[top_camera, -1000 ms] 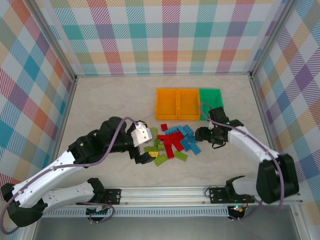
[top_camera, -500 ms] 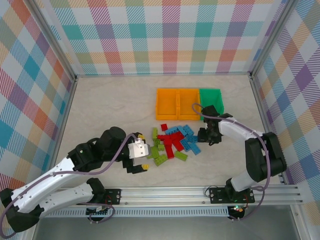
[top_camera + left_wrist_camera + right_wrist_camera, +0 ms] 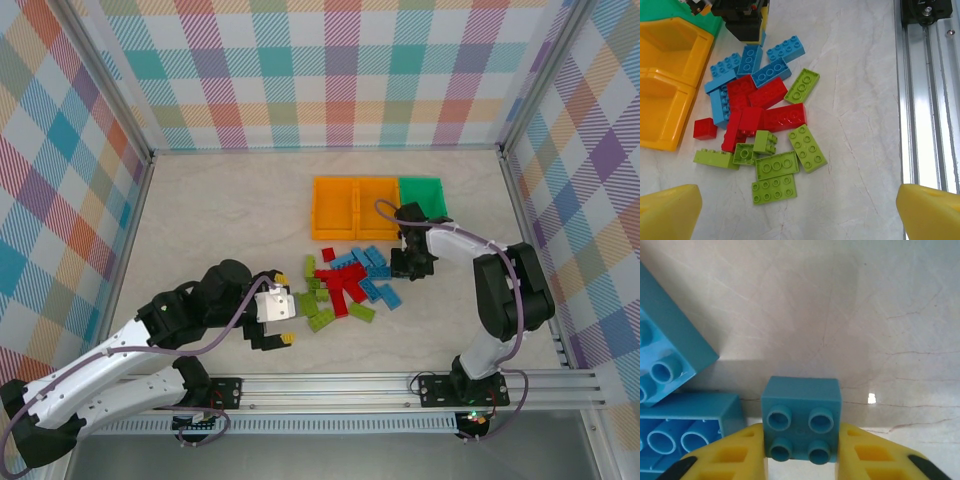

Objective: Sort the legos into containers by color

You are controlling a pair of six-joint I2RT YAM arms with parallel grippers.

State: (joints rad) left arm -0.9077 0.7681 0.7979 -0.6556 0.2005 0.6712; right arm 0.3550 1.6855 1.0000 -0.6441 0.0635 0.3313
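Note:
The legos (image 3: 345, 285) lie in a loose pile of red, light blue and lime green bricks at mid-table, with lime green ones (image 3: 774, 189) nearest my left wrist camera. The containers stand behind the pile: two orange bins (image 3: 355, 207) and a green bin (image 3: 422, 195). My right gripper (image 3: 402, 266) is at the pile's right edge, low over the table. It is shut on a small blue four-stud brick (image 3: 801, 415), gripped by its sides between the yellow fingers (image 3: 735, 455). My left gripper (image 3: 287, 308) hangs wide open left of the pile, holding nothing.
More blue bricks (image 3: 670, 365) lie just left of the held one. The orange bins' near wall (image 3: 675, 125) is close behind the pile. An aluminium rail (image 3: 920, 100) runs along the near table edge. Checkered walls enclose the table on three sides.
My right gripper has shut on the small blue brick and shifted left, toward the bins. My left arm has drawn back toward the near edge, still open.

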